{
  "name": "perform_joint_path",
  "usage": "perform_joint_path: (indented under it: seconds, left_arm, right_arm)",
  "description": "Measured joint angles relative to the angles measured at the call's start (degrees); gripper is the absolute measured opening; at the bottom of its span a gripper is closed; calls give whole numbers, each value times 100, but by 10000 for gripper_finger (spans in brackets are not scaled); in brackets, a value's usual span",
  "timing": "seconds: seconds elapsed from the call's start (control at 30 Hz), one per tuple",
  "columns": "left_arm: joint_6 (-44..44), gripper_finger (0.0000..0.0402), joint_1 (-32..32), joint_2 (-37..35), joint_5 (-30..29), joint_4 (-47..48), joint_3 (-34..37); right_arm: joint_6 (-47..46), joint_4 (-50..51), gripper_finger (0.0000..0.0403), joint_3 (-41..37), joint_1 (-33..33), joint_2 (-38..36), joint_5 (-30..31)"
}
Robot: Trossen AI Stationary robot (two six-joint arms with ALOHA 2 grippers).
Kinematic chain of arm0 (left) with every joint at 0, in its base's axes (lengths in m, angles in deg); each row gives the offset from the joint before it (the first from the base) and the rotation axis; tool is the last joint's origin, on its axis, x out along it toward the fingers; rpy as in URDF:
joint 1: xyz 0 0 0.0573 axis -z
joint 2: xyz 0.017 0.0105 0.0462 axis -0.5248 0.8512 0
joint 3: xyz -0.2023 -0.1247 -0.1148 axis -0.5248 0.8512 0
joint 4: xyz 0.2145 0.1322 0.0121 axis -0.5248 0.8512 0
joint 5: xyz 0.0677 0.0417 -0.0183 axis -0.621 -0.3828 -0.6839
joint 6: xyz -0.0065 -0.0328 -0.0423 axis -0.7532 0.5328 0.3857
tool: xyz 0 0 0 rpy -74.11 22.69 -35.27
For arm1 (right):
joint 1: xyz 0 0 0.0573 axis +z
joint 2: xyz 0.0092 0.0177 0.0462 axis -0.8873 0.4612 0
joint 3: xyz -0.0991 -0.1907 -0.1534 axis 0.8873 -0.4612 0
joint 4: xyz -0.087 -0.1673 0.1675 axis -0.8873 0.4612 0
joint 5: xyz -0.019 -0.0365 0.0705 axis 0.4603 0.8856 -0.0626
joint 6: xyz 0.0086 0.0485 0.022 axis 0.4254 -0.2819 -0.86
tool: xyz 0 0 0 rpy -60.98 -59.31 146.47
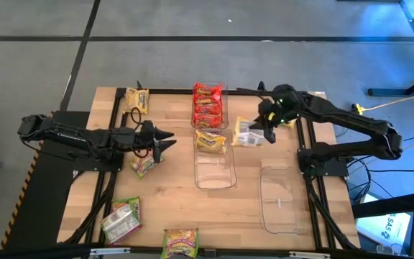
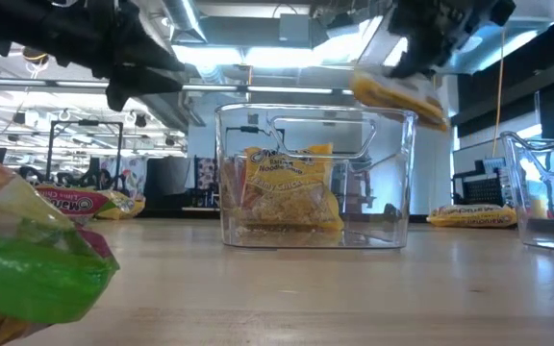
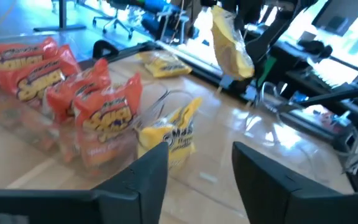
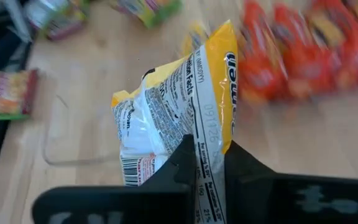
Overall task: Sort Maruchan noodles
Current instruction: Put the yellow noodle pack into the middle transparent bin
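Observation:
My right gripper (image 4: 213, 163) is shut on a yellow Maruchan packet (image 1: 247, 136), held high over the table between the bins; the low view shows that packet (image 2: 400, 96) in the air. My left gripper (image 3: 201, 177) stands open at the table's left, above a green and pink packet (image 1: 144, 166), with nothing between its fingers. Red packets (image 1: 207, 103) stand on edge in the far clear bin (image 1: 223, 121). One yellow packet (image 1: 210, 141) leans in the middle bin (image 1: 214, 176). My right gripper pinches one end of the yellow packet (image 4: 211, 144) between its two fingers, which slant down from the table's right side. The packet reaches out past the fingertips with its printed back showing. It is lifted clear of the table and tilted (image 2: 421, 108).
An empty clear bin (image 1: 279, 201) lies at the near right. Loose packets lie about: yellow ones at the far left (image 1: 136, 99) and far right (image 2: 471, 216), green ones near the front edge (image 1: 121, 219) (image 1: 180, 242).

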Motion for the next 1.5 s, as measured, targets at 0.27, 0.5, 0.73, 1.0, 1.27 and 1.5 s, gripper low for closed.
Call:
perform_joint_path:
  seconds: [0.27,0.5,0.73,1.0,1.27,1.5]
  left_arm:
    - [5,232,-36,3,121,-398,0]
    - [-610,235,10,274,438,-1155,0]
    - [-2326,234,92,750,757,-1220,-451]
    - [-3941,234,92,940,843,-757,-1111]
    - [-4872,234,90,938,844,-742,-1143]
    - [-4765,234,87,938,428,-732,-1143]
  right_arm:
    - [-340,-1910,14,-178,902,190,767]
    - [-799,-3246,14,-178,1246,675,843]
    - [-1726,-3910,14,-183,1121,1396,-68]
    - [-4140,-5593,14,-187,838,2012,-2910]
    - [-6514,-6869,14,-183,807,2035,-4124]
    - [-6356,-6722,14,-183,811,2037,-3625]
